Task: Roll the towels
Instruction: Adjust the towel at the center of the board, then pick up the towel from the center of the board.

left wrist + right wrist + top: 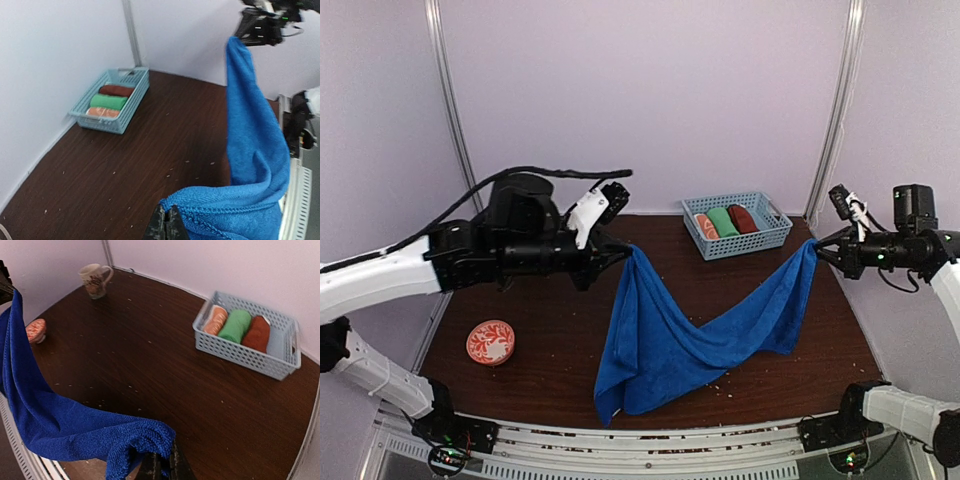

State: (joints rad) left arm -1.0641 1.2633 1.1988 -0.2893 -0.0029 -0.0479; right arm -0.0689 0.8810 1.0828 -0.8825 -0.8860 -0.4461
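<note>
A royal blue towel [660, 335] hangs unrolled in the air between my two arms, sagging in the middle down to the table. My left gripper [628, 250] is shut on its left corner, and the blue towel [240, 205] bunches at the closed tips of that left gripper [166, 220]. Shut on the opposite corner is my right gripper [817, 247], where the blue towel [75, 425] folds over the tips of the right gripper [165, 462]. A rust-brown towel [742, 217] lies rolled in the blue basket [760, 240].
In the basket at the back right, a green roll [723, 222] and an orange-and-white roll [705, 226] lie beside the brown one. A red patterned round dish [490, 342] sits front left. A mug [95, 280] stands at the far left corner. Crumbs speckle the dark wooden table [550, 330].
</note>
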